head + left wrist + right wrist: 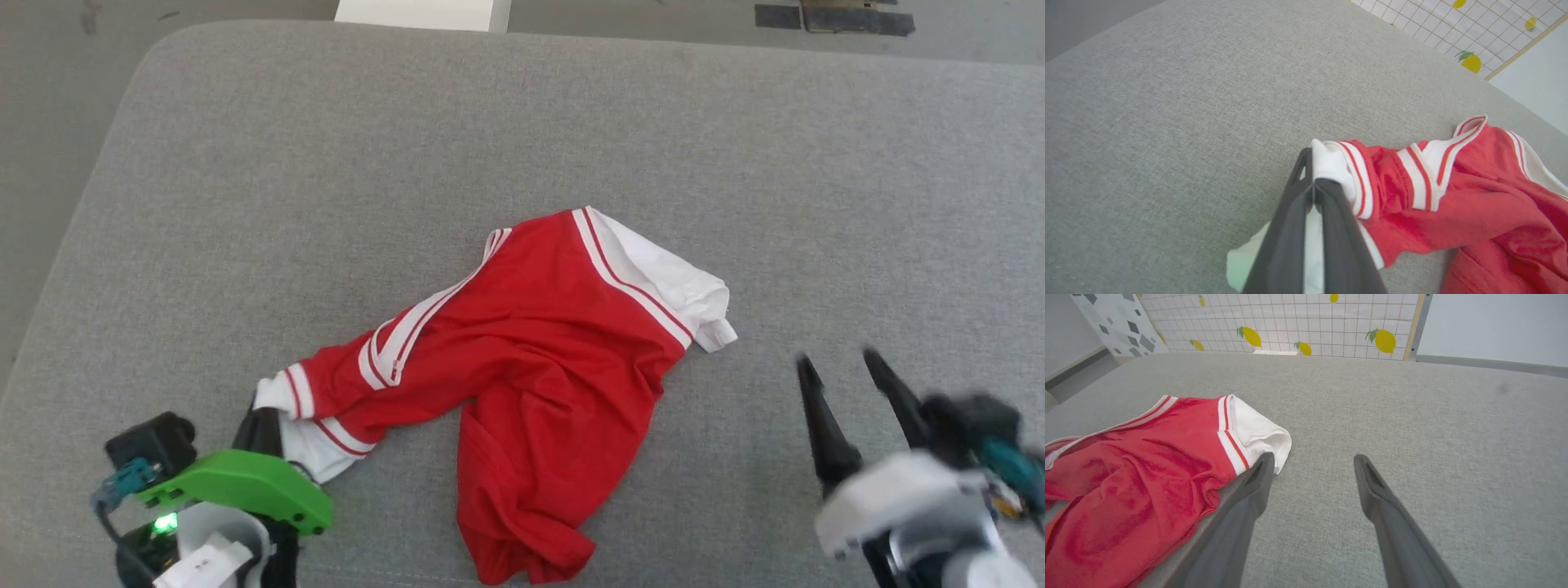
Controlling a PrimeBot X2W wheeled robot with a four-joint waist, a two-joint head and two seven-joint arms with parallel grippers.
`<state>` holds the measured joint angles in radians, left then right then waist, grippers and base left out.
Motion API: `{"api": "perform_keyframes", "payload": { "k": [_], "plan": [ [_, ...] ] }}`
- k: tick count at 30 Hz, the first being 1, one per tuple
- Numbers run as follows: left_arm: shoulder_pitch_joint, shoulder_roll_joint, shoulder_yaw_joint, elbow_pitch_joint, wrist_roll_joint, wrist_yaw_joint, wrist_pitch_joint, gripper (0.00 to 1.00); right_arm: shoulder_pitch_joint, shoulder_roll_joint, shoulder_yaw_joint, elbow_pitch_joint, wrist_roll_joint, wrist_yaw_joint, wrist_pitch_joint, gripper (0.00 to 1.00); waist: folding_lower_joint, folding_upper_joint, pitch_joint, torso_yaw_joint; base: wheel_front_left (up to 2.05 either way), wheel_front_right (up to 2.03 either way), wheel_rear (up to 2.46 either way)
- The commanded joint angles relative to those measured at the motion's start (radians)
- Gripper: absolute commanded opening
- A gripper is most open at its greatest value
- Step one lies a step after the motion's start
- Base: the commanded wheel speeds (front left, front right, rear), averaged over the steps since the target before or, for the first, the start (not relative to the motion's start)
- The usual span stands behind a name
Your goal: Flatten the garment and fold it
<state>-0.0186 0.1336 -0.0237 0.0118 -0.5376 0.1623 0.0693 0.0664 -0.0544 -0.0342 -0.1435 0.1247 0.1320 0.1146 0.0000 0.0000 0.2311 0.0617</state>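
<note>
The left tool [1314,185] pinched tight, the right tool [1313,459] splayed.

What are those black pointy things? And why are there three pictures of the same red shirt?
They are the fingers of a robot with two arms. One picture comes from a camera on its head, looking down; the other two from cameras on its wrists. A crumpled red shirt with white sleeves lies on a grey padded surface. The left gripper is shut, pinching one white sleeve. The right gripper is open, holding nothing, near the other sleeve.
</note>
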Motion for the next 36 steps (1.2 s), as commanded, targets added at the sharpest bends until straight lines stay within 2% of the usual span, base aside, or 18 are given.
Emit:
{"api": "perform_keyframes", "payload": {
  "k": [1,8,11,18,28,29,30,31,32,36],
  "plan": [
    [-0.020,-0.005,-0.010,-0.004,0.003,-0.007,0.003,0.00,-0.060,-0.021,0.020,-0.013,-0.026,-0.001,0.031,1.00,0.0000,0.0000,0.009,0.002,0.00,0.00,0.00],
    [-0.058,-0.021,-0.053,-0.004,0.008,-0.018,-0.001,0.00,-0.299,-0.227,0.217,0.038,0.009,-0.001,0.299,1.00,0.0000,0.0000,0.056,0.025,0.00,0.00,0.00],
    [-0.074,-0.029,-0.069,0.003,0.005,-0.024,-0.003,0.00,-0.380,-0.300,0.304,0.074,0.039,-0.001,0.360,1.00,0.0000,0.0000,0.073,0.042,0.00,0.00,0.00],
    [-0.098,-0.041,-0.089,0.028,-0.006,-0.031,-0.013,0.00,-0.508,-0.371,0.440,0.178,0.098,-0.001,0.405,1.00,0.0000,0.0000,0.100,0.081,0.00,0.00,0.00],
    [-0.133,-0.053,-0.115,0.053,-0.022,-0.039,-0.023,0.00,-0.607,-0.403,0.521,0.334,0.123,-0.001,0.370,1.00,0.0000,0.0000,0.140,0.125,0.00,0.00,0.00],
    [-0.135,-0.054,-0.117,0.056,-0.024,-0.040,-0.025,0.00,-0.613,-0.402,0.522,0.353,0.124,-0.001,0.368,0.82,0.0000,0.0000,0.143,0.127,0.00,0.00,0.00],
    [-0.137,-0.055,-0.118,0.059,-0.025,-0.040,-0.026,0.00,-0.616,-0.399,0.520,0.368,0.127,-0.001,0.364,0.44,0.0000,0.0000,0.145,0.128,0.00,0.00,0.00],
    [-0.140,-0.055,-0.119,0.062,-0.026,-0.040,-0.028,0.00,-0.620,-0.396,0.516,0.383,0.128,-0.001,0.356,0.27,0.0000,0.0000,0.148,0.130,0.00,0.00,0.00],
    [-0.142,-0.056,-0.121,0.065,-0.027,-0.040,-0.029,0.00,-0.623,-0.392,0.505,0.393,0.127,-0.001,0.346,0.00,0.0000,0.0000,0.149,0.131,0.00,0.00,0.00],
    [-0.146,-0.058,-0.122,0.078,-0.033,-0.040,-0.036,0.00,-0.628,-0.371,0.462,0.417,0.127,-0.001,0.298,0.00,0.0000,0.0000,0.146,0.127,0.00,0.00,0.00]
  ]
}}
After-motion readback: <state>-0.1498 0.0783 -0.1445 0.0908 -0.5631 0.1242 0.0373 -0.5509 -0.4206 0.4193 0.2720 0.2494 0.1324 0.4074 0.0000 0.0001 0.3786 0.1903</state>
